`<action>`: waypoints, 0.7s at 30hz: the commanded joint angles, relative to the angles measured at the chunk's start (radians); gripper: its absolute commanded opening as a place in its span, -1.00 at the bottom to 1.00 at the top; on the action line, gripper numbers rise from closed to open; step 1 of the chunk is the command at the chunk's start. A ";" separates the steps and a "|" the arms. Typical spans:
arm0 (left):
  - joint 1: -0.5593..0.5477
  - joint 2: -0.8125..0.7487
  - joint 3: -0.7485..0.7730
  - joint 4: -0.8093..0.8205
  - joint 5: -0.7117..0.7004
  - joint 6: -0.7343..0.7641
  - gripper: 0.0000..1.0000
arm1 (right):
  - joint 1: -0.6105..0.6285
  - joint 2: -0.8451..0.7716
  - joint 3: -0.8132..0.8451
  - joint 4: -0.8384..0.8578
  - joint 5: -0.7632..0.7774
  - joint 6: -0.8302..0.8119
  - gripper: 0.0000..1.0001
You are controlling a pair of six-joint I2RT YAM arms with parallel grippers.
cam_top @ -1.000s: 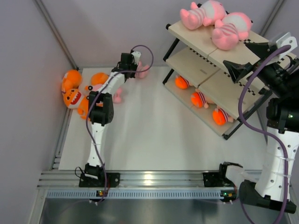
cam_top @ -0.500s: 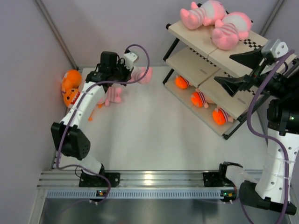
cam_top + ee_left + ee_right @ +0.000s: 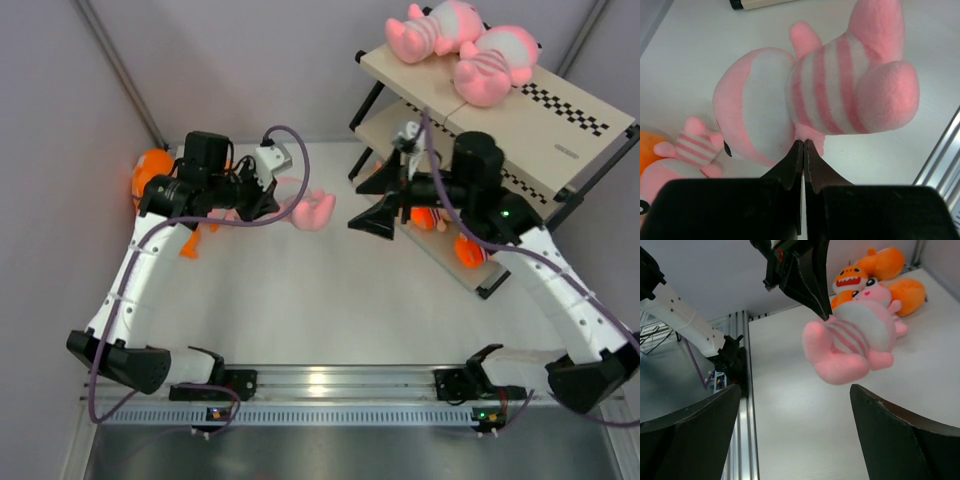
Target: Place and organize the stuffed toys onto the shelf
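Looking down from overhead, the left pincer [image 3: 272, 203] is clamped on a pink striped toy [image 3: 308, 209], lifted off the worktop [image 3: 330, 300] between the far left corner and the shelf [image 3: 545, 120]. The right pincer [image 3: 375, 195] faces it with fingers spread wide, not touching it. Two pink toys [image 3: 440, 30] lie on the top board. The left wrist view shows both fingertips pinched together on the toy's underside, with another pink toy [image 3: 687, 150] lying on the worktop. The right wrist view shows orange toys [image 3: 865, 272] beyond the held toy.
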 commanded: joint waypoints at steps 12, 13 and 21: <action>-0.058 -0.047 0.092 -0.139 0.213 0.005 -1.00 | 0.177 0.218 -0.002 0.132 0.096 -0.039 0.91; -0.062 -0.044 0.099 -0.139 0.210 0.008 -1.00 | 0.176 0.213 -0.014 0.121 0.108 -0.085 0.92; -0.076 -0.001 0.148 -0.154 0.242 0.008 -1.00 | 0.185 0.247 -0.030 0.127 0.001 -0.080 0.62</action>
